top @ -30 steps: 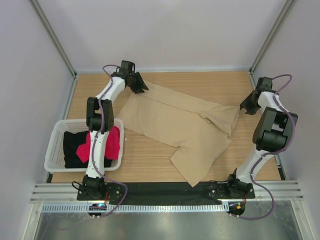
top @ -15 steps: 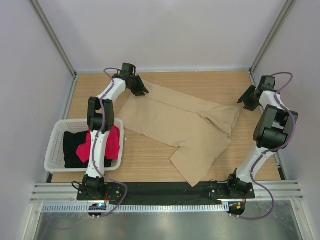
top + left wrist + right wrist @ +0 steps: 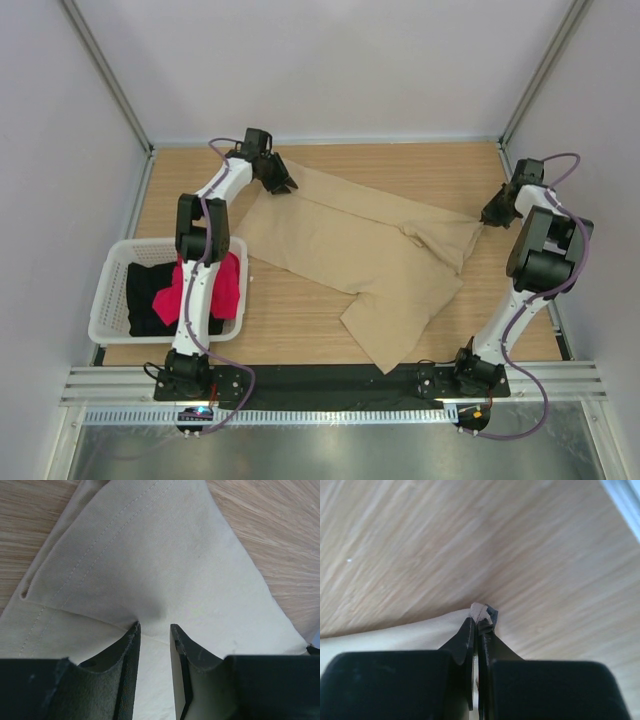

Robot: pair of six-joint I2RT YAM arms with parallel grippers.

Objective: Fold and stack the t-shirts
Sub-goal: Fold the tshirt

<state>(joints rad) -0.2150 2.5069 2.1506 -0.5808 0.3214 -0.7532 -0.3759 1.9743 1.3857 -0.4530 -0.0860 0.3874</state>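
The tan t-shirt [image 3: 360,250] lies spread and crumpled across the table. My left gripper [image 3: 285,185] is at its far left corner. In the left wrist view its jaws [image 3: 154,626] stand a little apart, tips pressed on the tan cloth [image 3: 150,555], which puckers between them. My right gripper [image 3: 490,218] is at the shirt's right corner. In the right wrist view it [image 3: 481,622] is shut on a small bunched tip of the tan cloth [image 3: 395,635]. A red-pink t-shirt [image 3: 228,285] and a black t-shirt [image 3: 145,295] lie in the basket.
A white slotted basket [image 3: 110,270] stands at the left, near the left arm's base. Bare wooden table [image 3: 180,200] shows around the tan shirt. Grey walls and metal frame posts enclose the table on three sides.
My right gripper came down a little at the shirt's right corner and shut on it. The left gripper narrowed slightly and stayed at the far left corner.
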